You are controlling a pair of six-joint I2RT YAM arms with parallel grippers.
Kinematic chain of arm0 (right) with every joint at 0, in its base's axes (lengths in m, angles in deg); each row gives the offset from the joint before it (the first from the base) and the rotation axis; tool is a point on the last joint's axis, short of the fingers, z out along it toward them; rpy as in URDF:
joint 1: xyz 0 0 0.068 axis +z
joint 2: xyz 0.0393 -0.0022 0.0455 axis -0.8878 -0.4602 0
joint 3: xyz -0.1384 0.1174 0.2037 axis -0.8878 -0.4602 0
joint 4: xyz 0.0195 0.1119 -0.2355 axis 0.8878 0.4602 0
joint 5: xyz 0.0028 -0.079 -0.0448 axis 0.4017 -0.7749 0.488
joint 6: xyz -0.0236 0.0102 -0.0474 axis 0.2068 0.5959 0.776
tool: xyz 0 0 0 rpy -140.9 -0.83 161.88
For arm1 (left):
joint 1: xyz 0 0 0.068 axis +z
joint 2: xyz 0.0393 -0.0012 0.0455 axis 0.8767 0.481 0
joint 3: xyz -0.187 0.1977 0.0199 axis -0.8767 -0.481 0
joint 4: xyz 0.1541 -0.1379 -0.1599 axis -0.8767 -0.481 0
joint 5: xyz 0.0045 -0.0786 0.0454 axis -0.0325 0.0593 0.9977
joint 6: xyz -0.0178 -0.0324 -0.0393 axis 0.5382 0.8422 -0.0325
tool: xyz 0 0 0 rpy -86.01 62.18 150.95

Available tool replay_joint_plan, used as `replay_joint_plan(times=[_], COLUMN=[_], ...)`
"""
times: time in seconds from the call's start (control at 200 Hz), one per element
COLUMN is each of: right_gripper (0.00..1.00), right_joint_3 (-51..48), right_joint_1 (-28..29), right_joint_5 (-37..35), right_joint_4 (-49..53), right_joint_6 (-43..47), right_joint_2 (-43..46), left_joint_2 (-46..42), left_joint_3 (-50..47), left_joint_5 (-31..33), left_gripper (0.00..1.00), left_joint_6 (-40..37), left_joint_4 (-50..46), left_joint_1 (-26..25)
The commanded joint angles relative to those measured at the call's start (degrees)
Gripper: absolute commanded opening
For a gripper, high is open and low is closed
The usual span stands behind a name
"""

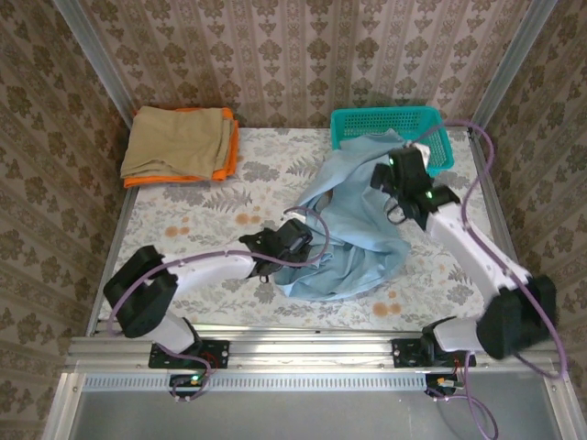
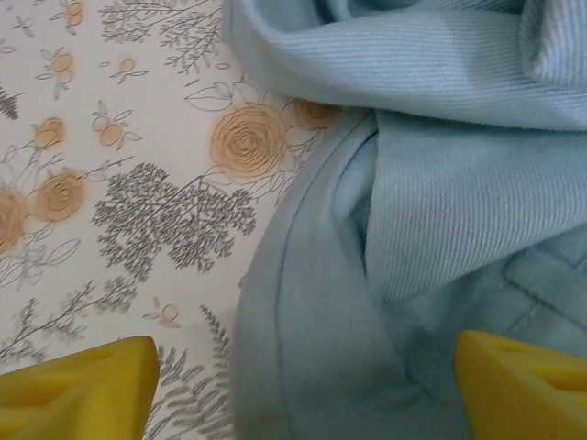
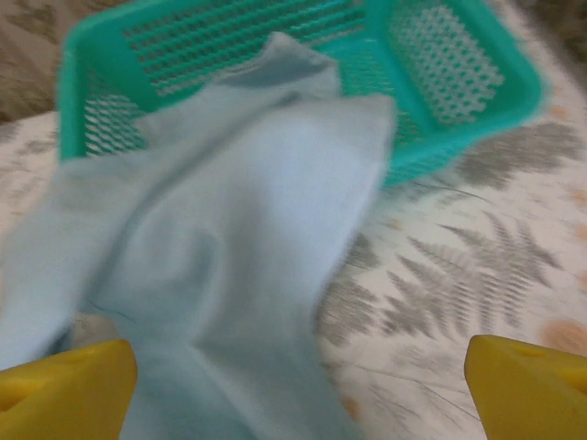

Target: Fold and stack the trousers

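From above we see the pale light-blue soft-cloth trousers (image 1: 353, 238) heaped mid-table beside the teal plastic mesh basket (image 1: 404, 122); left wrist, the left gripper (image 2: 298, 385) gapes above cloth, holding nothing; right wrist, the right gripper (image 3: 298, 380) gapes too, one leg's end draped into the basket.

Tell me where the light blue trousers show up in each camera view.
Top view: trousers heaped right of centre.
Left wrist: trousers cover the right half.
Right wrist: trousers left and centre, overlapping the green basket.
Shared landmark: the flowered tablecloth.
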Motion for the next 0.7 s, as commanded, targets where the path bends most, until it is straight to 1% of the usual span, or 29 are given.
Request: replay_joint_plan(times=[0.0,0.065,0.16,0.24,0.28,0.375,0.445,0.54,0.66,0.695], right_gripper=[0.94,0.95,0.95,0.92,0.88,0.74,0.59,0.28,0.00,0.00], right_joint_3=[8.40,12.71,19.31,23.15,23.63,24.95,25.55,26.99,28.96,29.34], right_joint_1=[-0.68,-0.90,-1.14,-1.01,-1.08,-1.12,-1.11,-1.37,-1.78,-1.97], right_joint_5=[8.32,9.05,10.24,12.73,14.00,14.94,15.04,15.07,15.74,15.97], right_joint_4=[1.40,1.76,4.50,5.89,5.22,5.33,5.37,6.13,6.32,6.29], right_joint_6=[-1.07,-1.85,-3.24,-3.96,-4.24,-4.46,-4.17,-3.69,-2.31,-1.90], right_joint_2=[-10.92,-15.83,-23.08,-28.49,-30.17,-32.41,-32.98,-33.51,-34.13,-33.95], left_joint_2=[2.43,3.12,2.47,1.03,0.31,-0.89,-1.41,-1.72,-2.24,-2.37], left_joint_3=[1.89,1.06,-0.08,-0.60,-0.80,-1.32,-1.83,-2.26,-2.65,-2.70], left_joint_5=[-0.75,-1.30,-2.47,-2.20,-1.74,-1.21,-1.38,-1.75,-2.04,-2.19], left_gripper=[0.80,0.76,0.66,0.60,0.60,0.56,0.51,0.43,0.29,0.25], left_joint_6=[1.17,1.64,1.82,1.32,1.00,0.53,0.27,0.16,-0.06,-0.16], left_joint_4=[0.03,0.79,1.58,1.53,1.36,1.10,1.32,1.63,1.74,1.76], left_joint_1=[-0.09,-0.07,0.04,0.07,0.11,0.24,0.50,0.76,1.14,1.33])
